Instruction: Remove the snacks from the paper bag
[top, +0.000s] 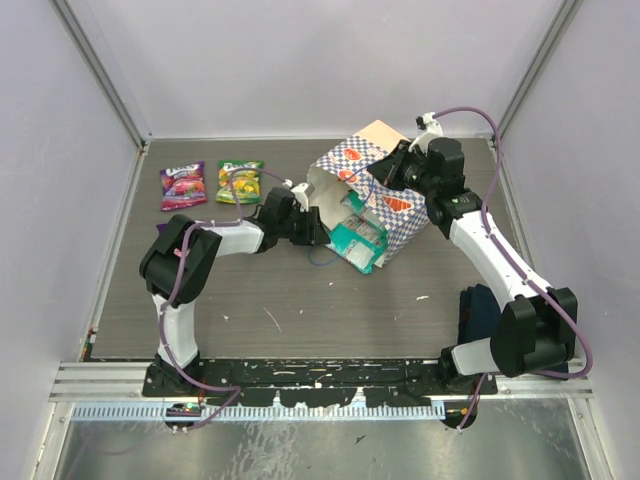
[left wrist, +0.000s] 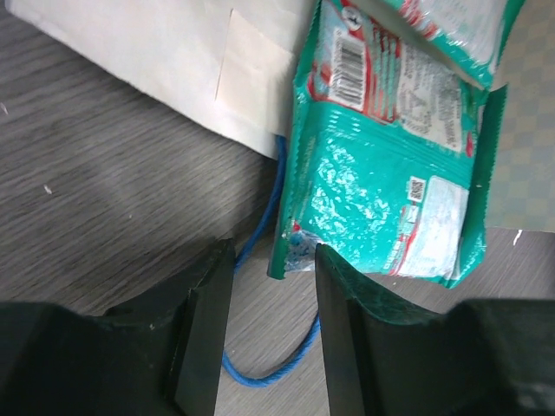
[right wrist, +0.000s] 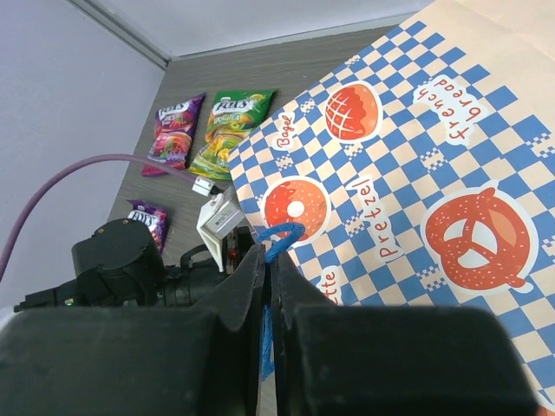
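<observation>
The paper bag (top: 385,185) lies tipped on the table, its mouth toward the left arm; it also shows in the right wrist view (right wrist: 416,173). Teal snack packets (top: 358,240) spill from its mouth. My left gripper (top: 316,230) is open at the mouth. In the left wrist view the lower corner of a teal packet (left wrist: 381,191) hangs between the fingertips of the open left gripper (left wrist: 270,260), untouched. My right gripper (top: 372,170) is shut on the bag's blue cord handle (right wrist: 279,234), as the right wrist view of that gripper (right wrist: 269,253) shows. A purple packet (top: 183,186) and a green packet (top: 240,181) lie at the far left.
A second blue cord handle (left wrist: 260,368) loops on the table under the left fingers. Another small purple packet (right wrist: 147,221) lies near the left arm. A dark blue cloth (top: 480,312) sits by the right arm's base. Walls close in the table's sides and back.
</observation>
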Robot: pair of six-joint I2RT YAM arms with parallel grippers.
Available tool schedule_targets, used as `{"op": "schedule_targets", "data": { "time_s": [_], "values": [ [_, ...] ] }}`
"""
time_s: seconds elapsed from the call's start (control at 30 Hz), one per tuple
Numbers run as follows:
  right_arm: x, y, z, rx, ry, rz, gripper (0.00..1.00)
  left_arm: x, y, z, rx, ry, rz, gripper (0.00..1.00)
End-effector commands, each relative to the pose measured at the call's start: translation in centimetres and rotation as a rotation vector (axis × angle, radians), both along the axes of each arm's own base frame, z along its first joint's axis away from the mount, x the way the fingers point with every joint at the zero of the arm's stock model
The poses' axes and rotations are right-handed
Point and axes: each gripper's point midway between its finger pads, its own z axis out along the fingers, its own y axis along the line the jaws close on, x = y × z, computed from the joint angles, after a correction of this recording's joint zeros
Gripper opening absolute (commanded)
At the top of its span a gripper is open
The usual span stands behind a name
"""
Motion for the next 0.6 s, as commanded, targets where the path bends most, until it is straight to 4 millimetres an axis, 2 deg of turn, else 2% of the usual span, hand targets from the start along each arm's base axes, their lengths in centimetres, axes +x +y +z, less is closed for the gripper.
{"op": "schedule_targets", "data": {
  "time_s": [0.0, 0.07, 0.13, 0.2, 0.27, 0.37, 0.43, 0.57],
  "values": [
    [0.7, 0.0, 1.7, 0.011, -0.072, 0.002, 0.01, 1.0, -1.1, 0.9, -0.053, -0.025, -0.014, 0.43],
    [0.7, 0.0, 1.6, 0.011, -0.069, 0.001, 0.01, 0.9, -1.5, 0.7, -0.080, -0.011, -0.022, 0.41],
    [0.8, 0.0, 1.6, 0.011, -0.070, 0.003, 0.01, 0.7, -1.8, 0.7, -0.101, -0.004, -0.031, 0.34],
    [0.8, 0.0, 1.6, 0.013, -0.069, 0.003, 0.01, 0.7, -2.0, 1.0, -0.114, -0.001, -0.041, 0.20],
    [0.8, 0.0, 1.7, 0.012, -0.071, 0.003, 0.01, 0.6, -2.2, 1.5, -0.118, -0.001, -0.052, 0.01],
    [0.7, 0.0, 1.9, 0.012, -0.075, 0.002, 0.01, 0.4, -2.0, 3.0, -0.114, -0.015, -0.054, 0.00],
    [0.7, 0.0, 1.9, 0.012, -0.075, 0.002, 0.01, 0.3, -1.4, 4.9, -0.101, -0.052, -0.049, 0.00],
    [0.7, 0.0, 2.0, 0.013, -0.079, 0.001, 0.01, -0.4, 1.0, 8.0, -0.009, -0.129, -0.014, 0.00]
  ]
}}
